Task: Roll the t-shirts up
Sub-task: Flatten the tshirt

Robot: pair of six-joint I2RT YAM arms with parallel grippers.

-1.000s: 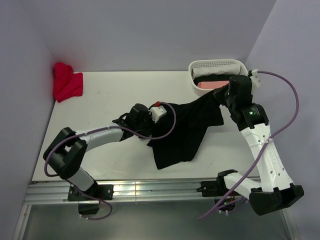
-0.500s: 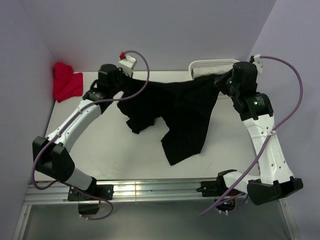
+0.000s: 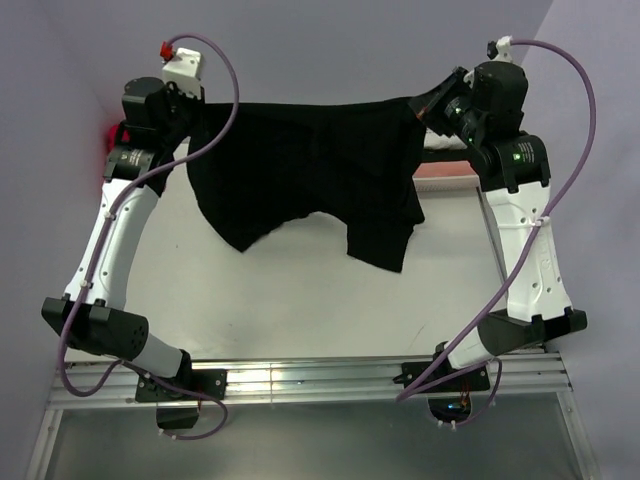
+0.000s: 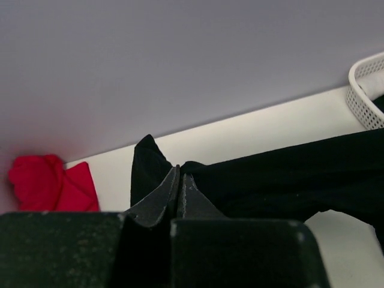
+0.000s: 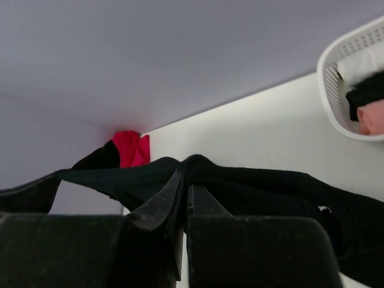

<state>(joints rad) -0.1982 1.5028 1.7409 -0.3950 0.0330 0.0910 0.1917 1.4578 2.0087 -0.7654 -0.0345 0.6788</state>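
Observation:
A black t-shirt (image 3: 300, 170) hangs stretched in the air between my two grippers, above the back of the white table (image 3: 300, 300). My left gripper (image 3: 192, 110) is shut on its left top corner; in the left wrist view the cloth (image 4: 288, 174) runs right from the closed fingertips (image 4: 180, 174). My right gripper (image 3: 425, 105) is shut on the right top corner; the right wrist view shows the shirt (image 5: 258, 186) pinched at the tips (image 5: 185, 174). A red t-shirt (image 4: 48, 183) lies bunched at the back left corner, mostly hidden behind my left arm in the top view.
A white lattice basket (image 5: 348, 90) holding white, black and pink cloth stands at the back right, mostly hidden by my right arm in the top view. Purple walls close in the back and sides. The metal rail (image 3: 300, 380) runs along the near edge.
Both grippers have risen and moved apart toward the back corners, lifting the black t-shirt off the table and spreading it wide; earlier it hung from my raised right gripper, its lower part over the middle of the table.

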